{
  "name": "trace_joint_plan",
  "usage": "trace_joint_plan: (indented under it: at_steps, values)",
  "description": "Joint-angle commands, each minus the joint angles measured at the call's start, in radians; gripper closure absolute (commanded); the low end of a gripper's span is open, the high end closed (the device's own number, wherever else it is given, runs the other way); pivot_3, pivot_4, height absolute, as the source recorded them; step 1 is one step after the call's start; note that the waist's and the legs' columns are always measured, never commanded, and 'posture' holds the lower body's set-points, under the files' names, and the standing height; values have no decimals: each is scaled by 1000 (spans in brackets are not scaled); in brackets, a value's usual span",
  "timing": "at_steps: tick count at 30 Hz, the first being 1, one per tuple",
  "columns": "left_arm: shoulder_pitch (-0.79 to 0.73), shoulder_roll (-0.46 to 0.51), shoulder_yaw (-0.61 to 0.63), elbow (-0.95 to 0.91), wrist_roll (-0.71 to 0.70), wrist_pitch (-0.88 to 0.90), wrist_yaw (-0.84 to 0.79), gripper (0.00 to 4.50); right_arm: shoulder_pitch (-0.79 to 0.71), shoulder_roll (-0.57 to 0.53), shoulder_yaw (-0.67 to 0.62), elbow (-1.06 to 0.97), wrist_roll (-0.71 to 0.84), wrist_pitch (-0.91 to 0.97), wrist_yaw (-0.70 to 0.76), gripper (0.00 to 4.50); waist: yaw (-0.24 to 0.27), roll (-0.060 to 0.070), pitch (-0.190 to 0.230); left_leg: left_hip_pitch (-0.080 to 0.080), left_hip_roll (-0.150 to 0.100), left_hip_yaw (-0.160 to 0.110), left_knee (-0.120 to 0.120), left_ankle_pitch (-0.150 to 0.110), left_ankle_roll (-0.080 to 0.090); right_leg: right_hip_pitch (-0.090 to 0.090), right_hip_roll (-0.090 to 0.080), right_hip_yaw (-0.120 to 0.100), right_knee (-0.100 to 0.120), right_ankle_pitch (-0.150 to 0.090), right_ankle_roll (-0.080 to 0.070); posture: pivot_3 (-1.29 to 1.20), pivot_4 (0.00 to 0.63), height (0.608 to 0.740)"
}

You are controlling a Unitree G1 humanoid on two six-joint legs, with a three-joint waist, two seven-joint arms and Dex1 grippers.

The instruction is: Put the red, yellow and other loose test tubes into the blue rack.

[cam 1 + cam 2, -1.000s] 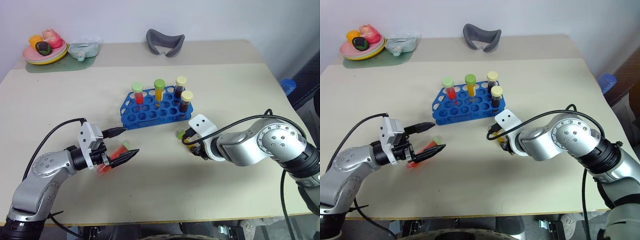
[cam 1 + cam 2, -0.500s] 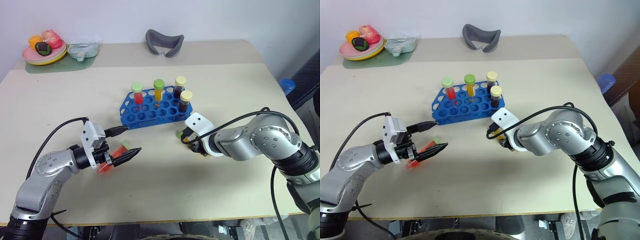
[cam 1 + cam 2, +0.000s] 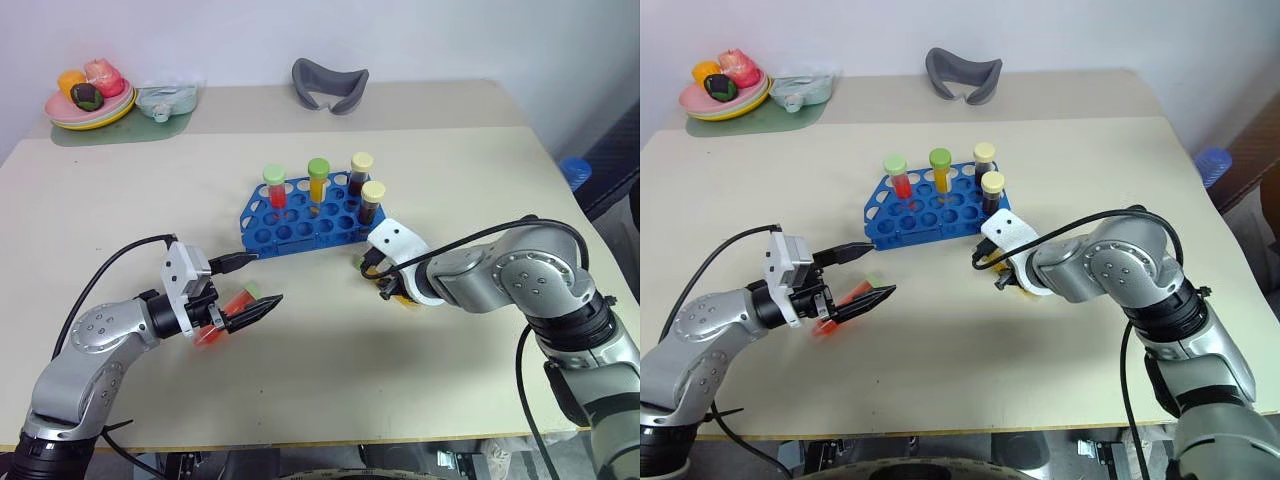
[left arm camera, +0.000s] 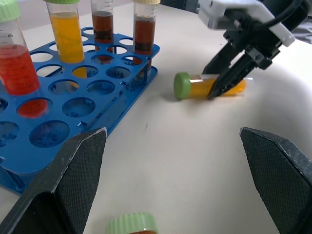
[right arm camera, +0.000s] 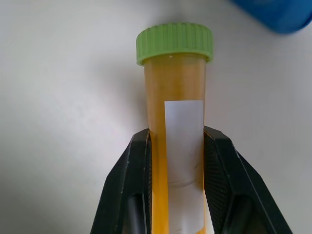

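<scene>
At the lower left of the head view the left gripper [image 3: 250, 282] hangs level with its jaws spread wide and empty, and a red-filled tube [image 3: 232, 306] with a light-green cap lies on the table [image 3: 300, 400] between and under its fingers, probably lined up for a later pick. In the upper middle stands the blue rack [image 3: 300, 222], already holding four upright tubes: one red, one orange-yellow and two dark brown, set in its rear and right-end holes so the near rows are mostly free. Just right of the rack's near corner, the right gripper [image 4: 222, 85] angles downward and has closed on the orange-yellow tube [image 5: 174, 122], which lies flat on the table with its green cap toward the rack. The fingers [image 5: 134, 161] pinch the body below the cap, likely so the tube can be tipped upright and lowered tip-first into a hole.
</scene>
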Motion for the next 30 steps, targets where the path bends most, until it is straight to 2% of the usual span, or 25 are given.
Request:
trace_joint_plan:
  at_steps: [1,5,8,16,21,30]
  values:
    - [12,-21,79,21,5,-43,38,0,101,-16,-112,-219,-110,-303,230,3716,3,0,0,0,0,0,0,0,0,0,0,0,0,0,0,0,150,740]
    - [19,-46,134,94,38,-106,66,0,219,17,-139,-268,-278,-604,418,3716,2,0,0,0,0,-1,-1,0,0,0,0,-1,-1,0,0,0,150,740]
    - [-6,-73,145,142,66,-148,101,0,248,115,-146,-208,-361,-738,447,3716,0,0,0,1,0,-1,2,0,0,2,0,-1,0,0,0,0,150,740]
    - [-22,-128,129,155,66,-162,132,0,219,412,-64,119,-729,-1179,479,3716,-3,0,0,1,0,-1,0,1,-1,1,0,-1,1,0,0,0,150,740]
    - [-8,-138,122,131,55,-154,132,0,239,515,-47,275,-851,-1379,537,3716,-3,0,-1,1,0,-1,0,1,-1,1,0,-1,2,0,0,0,150,740]
    - [12,-132,111,109,50,-140,113,0,243,631,-76,476,-942,-1576,594,3716,-4,0,-1,2,0,0,0,1,-2,1,0,-1,3,0,0,0,150,740]
